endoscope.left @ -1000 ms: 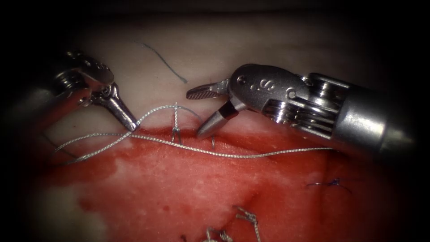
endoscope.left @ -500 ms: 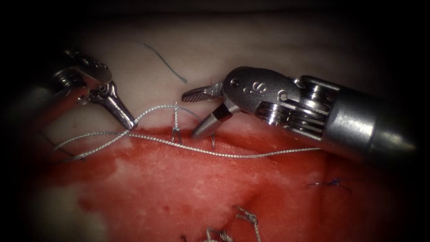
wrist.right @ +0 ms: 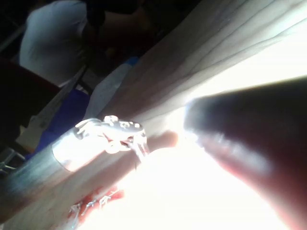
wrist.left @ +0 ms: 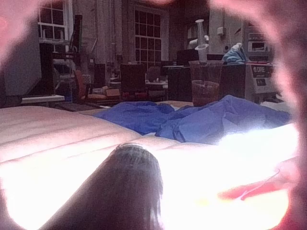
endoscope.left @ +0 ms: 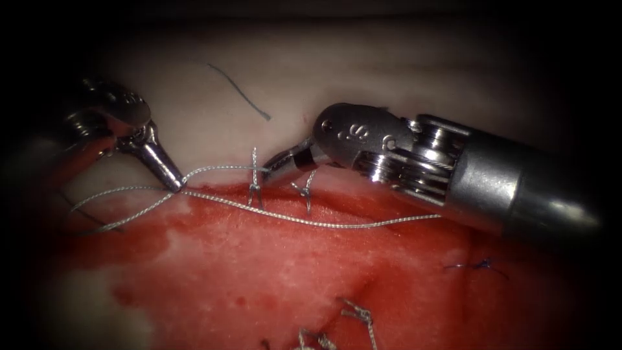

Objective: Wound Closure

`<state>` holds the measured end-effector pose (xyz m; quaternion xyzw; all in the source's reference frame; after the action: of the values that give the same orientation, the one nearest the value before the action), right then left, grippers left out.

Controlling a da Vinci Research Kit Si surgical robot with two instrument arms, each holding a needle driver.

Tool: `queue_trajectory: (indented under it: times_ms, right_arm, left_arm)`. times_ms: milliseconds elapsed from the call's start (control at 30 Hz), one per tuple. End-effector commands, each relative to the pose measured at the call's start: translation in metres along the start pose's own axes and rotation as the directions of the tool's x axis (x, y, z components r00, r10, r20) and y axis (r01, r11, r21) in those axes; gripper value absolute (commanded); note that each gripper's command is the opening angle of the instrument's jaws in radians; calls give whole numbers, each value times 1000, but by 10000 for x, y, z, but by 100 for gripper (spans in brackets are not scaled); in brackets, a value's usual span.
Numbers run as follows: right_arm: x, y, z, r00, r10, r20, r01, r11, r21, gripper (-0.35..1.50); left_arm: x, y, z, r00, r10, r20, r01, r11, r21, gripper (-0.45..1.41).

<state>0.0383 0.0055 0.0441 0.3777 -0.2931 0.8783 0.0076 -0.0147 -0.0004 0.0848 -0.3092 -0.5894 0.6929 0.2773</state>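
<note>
My right tool (endoscope.left: 269,171) has closed its jaws on the thread (endoscope.left: 217,170) just right of the upright knot (endoscope.left: 254,176), where a second ago they stood open above it; my left tool (endoscope.left: 173,185) stays clamped on the same strand further left, so the thread runs nearly level between us, along the cut's upper edge; a long strand (endoscope.left: 337,224) trails right across the red fluid (endoscope.left: 291,272) on the tissue (endoscope.left: 363,71); no needle that I can see; a loose cut end (endoscope.left: 240,91) lies well above.
</note>
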Motion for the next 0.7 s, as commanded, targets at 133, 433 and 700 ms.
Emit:
queue_trajectory:
  times_ms: [133, 433, 700]
  right_arm:
    - [-17, -8, -10, 999, 45, 4, -45, 999, 11, -35]
    - [-15, -7, -13, 999, 50, 2, -50, 999, 6, -35]
    - [-3, -15, -28, 998, 56, 2, -56, 998, 27, -35]
  left_arm:
    - [14, 4, -10, 1000, 13, -8, -13, 1000, 2, -45]
    - [6, -21, -27, 987, -40, -156, 19, 991, -133, 88]
    - [-19, -15, -48, 999, 22, -33, -22, 1000, 18, 41]
